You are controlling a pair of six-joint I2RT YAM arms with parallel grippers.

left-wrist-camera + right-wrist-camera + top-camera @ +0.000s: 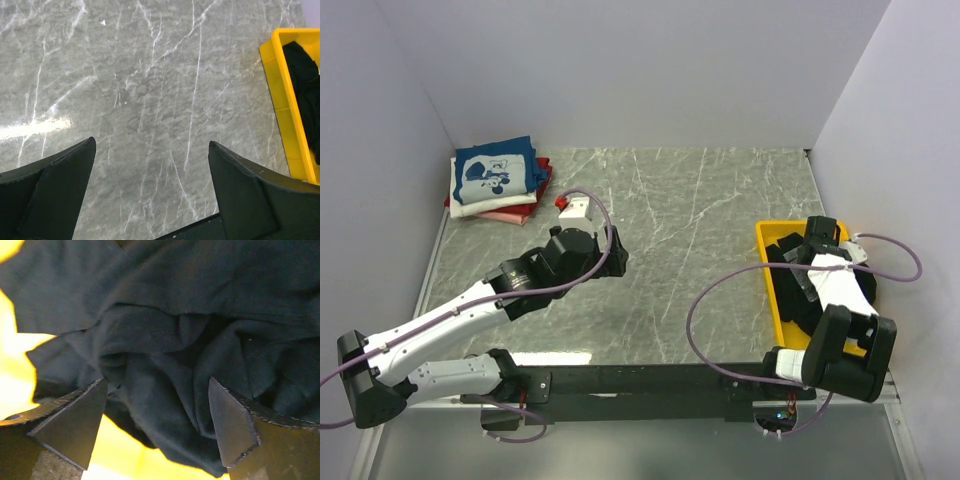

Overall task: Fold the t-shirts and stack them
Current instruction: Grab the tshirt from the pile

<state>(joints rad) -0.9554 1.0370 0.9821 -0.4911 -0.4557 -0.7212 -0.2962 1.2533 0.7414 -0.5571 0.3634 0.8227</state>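
A large black t-shirt [165,315] lies crumpled in the yellow tray [765,240] at the right. My right gripper [156,382] is open and down in the tray, its fingers on either side of a fold of the black cloth; in the top view it [798,258] sits over the tray's middle. A folded stack at the far left has the blue t-shirt with white cartoon print [495,172] on top, a white one [470,207] and a red one [515,214] beneath. My left gripper [151,141] is open and empty above bare table mid-left [615,258].
The grey marble table [700,200] is walled at the back and both sides. The yellow tray's left wall [280,100] with black cloth [305,75] shows at the right of the left wrist view. A dark rail [650,380] runs along the near edge.
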